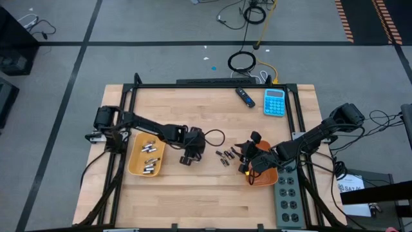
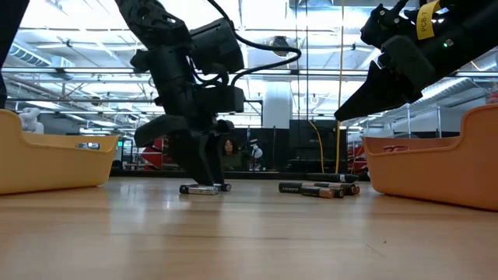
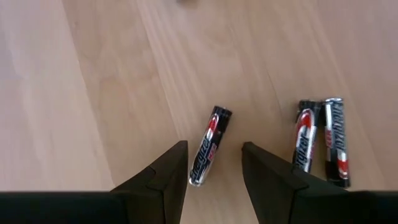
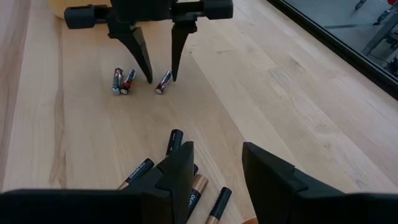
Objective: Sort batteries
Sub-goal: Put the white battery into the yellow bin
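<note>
Black fingers of the left gripper (image 3: pixel 214 171) stand spread on either side of one battery (image 3: pixel 209 145) lying flat on the wooden table (image 1: pixel 193 106).
Its long axis runs nearly along the fingers. Two more batteries (image 3: pixel 321 141) lie parallel just beside. The right gripper (image 4: pixel 214 168), fingers apart, seems empty near a cluster (image 1: pixel 225 155).

Nothing fully readable. Faint pale lettering along the dark battery (image 3: pixel 210 146) between the left jaws, blurred but looks like "Energizer"; same on the two batteries (image 3: pixel 321 142) lying beside it. Yellow tag (image 2: pixel 425 19) on the right arm with dark letters, possibly "PCB", last characters uncertain. White label (image 1: pixel 351 188) off the worktop's right edge, print too small to read
</note>
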`<state>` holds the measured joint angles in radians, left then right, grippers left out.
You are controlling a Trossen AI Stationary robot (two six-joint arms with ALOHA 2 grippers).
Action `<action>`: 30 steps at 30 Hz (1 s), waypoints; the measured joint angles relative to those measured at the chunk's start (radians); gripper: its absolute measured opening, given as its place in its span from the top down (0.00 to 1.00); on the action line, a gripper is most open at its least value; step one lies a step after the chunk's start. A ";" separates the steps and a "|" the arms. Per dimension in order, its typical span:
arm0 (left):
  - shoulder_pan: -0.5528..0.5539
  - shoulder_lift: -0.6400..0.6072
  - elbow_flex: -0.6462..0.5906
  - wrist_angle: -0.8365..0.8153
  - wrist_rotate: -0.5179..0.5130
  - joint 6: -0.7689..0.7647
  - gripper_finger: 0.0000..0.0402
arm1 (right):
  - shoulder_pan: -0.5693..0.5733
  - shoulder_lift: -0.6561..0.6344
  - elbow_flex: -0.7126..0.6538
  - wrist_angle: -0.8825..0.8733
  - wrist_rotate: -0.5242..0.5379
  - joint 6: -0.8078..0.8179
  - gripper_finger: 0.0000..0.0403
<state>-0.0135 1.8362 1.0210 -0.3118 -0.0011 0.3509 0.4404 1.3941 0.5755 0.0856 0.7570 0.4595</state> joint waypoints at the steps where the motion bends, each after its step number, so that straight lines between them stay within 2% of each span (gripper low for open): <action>1: 0.005 0.000 0.000 0.000 0.020 0.000 0.61 | 0.000 0.000 0.000 0.000 0.000 0.000 0.68; 8: 0.048 0.000 0.000 0.004 0.196 0.002 0.65 | 0.000 0.000 0.000 0.000 0.000 0.000 0.68; 10: 0.054 0.004 0.000 0.001 0.210 0.003 0.69 | 0.000 0.000 0.000 0.000 0.000 0.000 0.68; 15: 0.047 0.025 0.007 -0.018 0.206 0.029 0.87 | 0.000 0.000 0.000 -0.001 0.000 0.000 0.68; 17: 0.030 0.024 0.007 -0.027 0.163 0.057 0.94 | 0.000 0.000 0.000 -0.002 0.000 -0.004 0.68; 22: -0.007 0.029 0.024 -0.047 0.056 0.093 0.95 | -0.001 0.000 0.000 -0.006 0.000 -0.003 0.68; 30: -0.022 0.015 0.122 -0.185 0.048 0.074 0.95 | 0.000 0.000 0.000 -0.007 0.000 -0.001 0.68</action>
<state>-0.0352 1.8511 1.1429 -0.4972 0.0467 0.4248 0.4400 1.3940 0.5755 0.0784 0.7571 0.4583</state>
